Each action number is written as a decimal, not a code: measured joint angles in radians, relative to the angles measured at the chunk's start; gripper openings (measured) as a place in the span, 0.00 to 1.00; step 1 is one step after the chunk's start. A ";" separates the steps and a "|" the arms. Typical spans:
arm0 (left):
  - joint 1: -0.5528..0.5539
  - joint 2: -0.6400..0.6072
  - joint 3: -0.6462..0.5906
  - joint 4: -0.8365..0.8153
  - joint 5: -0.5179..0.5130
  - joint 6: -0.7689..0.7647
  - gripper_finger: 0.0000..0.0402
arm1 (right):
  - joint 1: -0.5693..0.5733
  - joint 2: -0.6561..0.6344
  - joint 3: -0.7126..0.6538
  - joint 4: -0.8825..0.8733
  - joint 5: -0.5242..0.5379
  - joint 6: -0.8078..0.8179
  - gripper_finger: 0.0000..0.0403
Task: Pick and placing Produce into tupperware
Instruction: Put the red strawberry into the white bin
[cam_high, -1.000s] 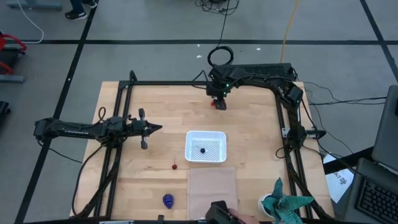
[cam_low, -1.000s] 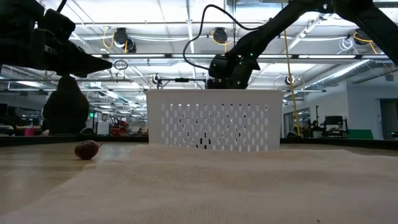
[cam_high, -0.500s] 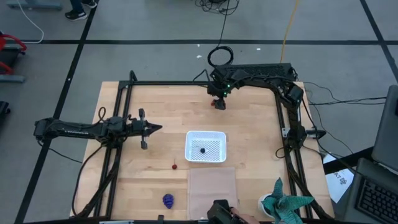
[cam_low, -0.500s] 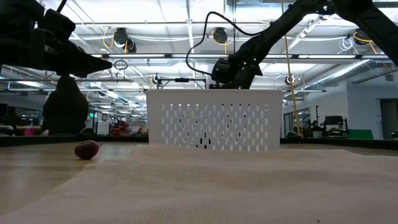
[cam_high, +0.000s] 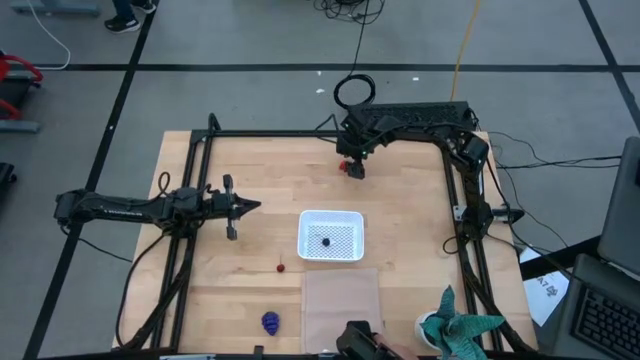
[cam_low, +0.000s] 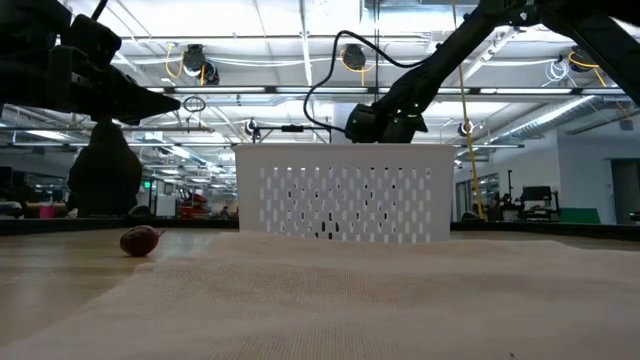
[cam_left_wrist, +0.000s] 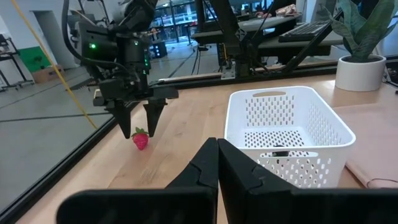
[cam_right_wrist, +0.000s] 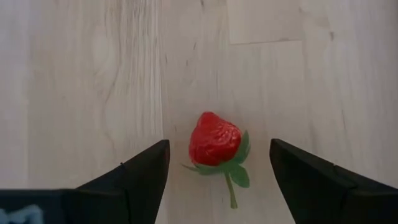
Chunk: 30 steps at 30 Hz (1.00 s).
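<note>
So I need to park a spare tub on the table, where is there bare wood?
Bare wood lies between the tupperware and the right frame rail, and between the left claw and the strawberry. It is crowded at the strawberry under the open right claw, and around the cherry, grape bunch and tan panel.

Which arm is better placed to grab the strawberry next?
The right. The right gripper hangs open directly over the strawberry, fingers on either side, while the left gripper waits across the table, shut.

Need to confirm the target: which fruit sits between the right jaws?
The strawberry, lying on the table between the open right gripper jaws; the cherry, grape bunch and berry lie elsewhere.
</note>
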 joint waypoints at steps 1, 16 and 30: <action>0.000 0.000 0.000 0.000 0.000 0.000 0.01 | 0.000 0.000 -0.007 0.012 0.000 0.000 0.67; 0.000 0.000 0.000 -0.005 0.000 0.003 0.01 | 0.007 0.032 -0.040 0.082 0.002 -0.017 0.64; 0.000 0.000 0.000 -0.005 0.000 0.000 0.01 | 0.027 0.029 -0.039 0.074 -0.001 -0.062 0.31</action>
